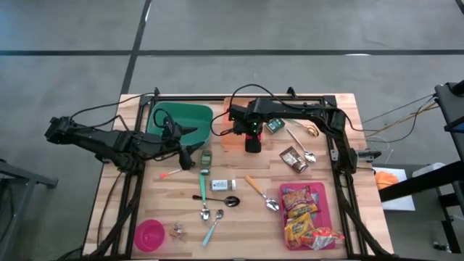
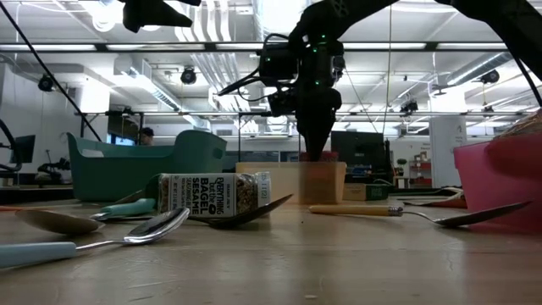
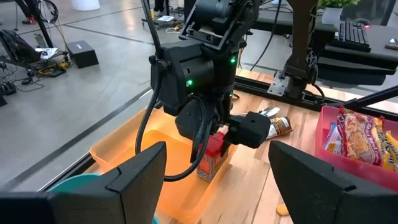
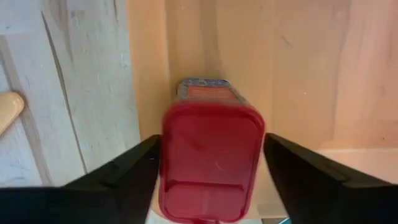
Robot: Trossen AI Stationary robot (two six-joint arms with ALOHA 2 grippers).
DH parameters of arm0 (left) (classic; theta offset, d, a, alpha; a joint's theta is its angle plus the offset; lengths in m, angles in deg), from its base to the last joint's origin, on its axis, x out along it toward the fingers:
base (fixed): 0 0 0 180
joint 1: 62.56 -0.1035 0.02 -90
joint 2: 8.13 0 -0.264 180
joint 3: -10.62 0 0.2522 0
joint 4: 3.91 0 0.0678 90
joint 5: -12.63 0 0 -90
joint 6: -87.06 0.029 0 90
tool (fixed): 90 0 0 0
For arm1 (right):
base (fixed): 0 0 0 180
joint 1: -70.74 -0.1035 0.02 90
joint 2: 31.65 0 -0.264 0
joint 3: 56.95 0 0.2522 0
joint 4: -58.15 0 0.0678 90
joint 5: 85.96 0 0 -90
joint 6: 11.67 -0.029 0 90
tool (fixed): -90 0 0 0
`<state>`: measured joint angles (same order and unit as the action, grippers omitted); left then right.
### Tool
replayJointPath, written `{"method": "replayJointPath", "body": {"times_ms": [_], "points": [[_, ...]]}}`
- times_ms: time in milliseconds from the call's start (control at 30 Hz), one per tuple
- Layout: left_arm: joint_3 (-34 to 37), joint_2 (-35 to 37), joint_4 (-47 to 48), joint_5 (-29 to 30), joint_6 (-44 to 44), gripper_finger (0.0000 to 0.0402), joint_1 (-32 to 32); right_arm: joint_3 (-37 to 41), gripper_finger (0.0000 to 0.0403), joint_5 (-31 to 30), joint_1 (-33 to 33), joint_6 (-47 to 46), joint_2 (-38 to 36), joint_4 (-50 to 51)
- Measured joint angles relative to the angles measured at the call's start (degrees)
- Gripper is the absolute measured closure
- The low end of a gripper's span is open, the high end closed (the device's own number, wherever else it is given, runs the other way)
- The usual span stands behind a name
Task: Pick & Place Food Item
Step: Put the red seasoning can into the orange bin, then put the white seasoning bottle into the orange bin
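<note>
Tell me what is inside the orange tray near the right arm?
A small box with a red lid stands upright in the orange tray. The right end effector hangs over it, fingers apart on both sides. That arm covers part of the tray floor.

Table (image 1: 239, 217): pale wood planks, black frame rails.
Bin (image 1: 190, 116), 11 o'clock: dark green/teal.
Tray (image 3: 124, 146), ctr-top: translucent orange.
Jar (image 4: 210, 158) in the orange tray: red lid, brownish body w/ label.
Bowl (image 1: 150, 233), 7 o'clock: hot pink.
Pink tray (image 1: 325, 197), 4–5 o'clock: magenta; snack packs (image 1: 303, 217) inside it yellow/orange/red.
Seasoning jar (image 2: 212, 195), ctr: black-on-white label, speckled contents.
Teal-handled spoon (image 1: 211, 231), 6 o'clock: teal handle, silver bowl.
Wood-handled spoon (image 1: 261, 194): tan handle.
Arms: black, w/ green LEDs on right wrist (image 3: 189, 82).
Floor: grey w/ dark seams.
</note>
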<state>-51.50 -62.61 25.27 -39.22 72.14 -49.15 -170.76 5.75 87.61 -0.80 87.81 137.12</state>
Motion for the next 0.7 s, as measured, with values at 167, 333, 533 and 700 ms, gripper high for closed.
{"method": "replayJointPath", "body": {"times_ms": [167, 333, 533, 700], "points": [[0.00, 0.00, 0.00, 0.00, 0.00, 0.0117, 0.00, 0.00, 0.0067, -0.03, -0.09, -1.05, 0.00, -0.02], [0.00, 0.00, 0.00, 0.00, 0.00, 0.0117, 0.00, 0.00, 0.0056, -0.19, -0.09, -1.91, 0.00, -0.02], [-0.34, 0.00, 0.15, -0.02, -0.06, 0.0117, 0.00, 0.00, 0.0054, -0.37, -0.09, -1.96, -0.15, 1.81], [-0.42, 0.11, 0.58, 0.00, -0.11, 0.0117, 0.00, 0.00, 0.0054, -1.37, -0.28, -2.41, -2.33, 2.58]]}}
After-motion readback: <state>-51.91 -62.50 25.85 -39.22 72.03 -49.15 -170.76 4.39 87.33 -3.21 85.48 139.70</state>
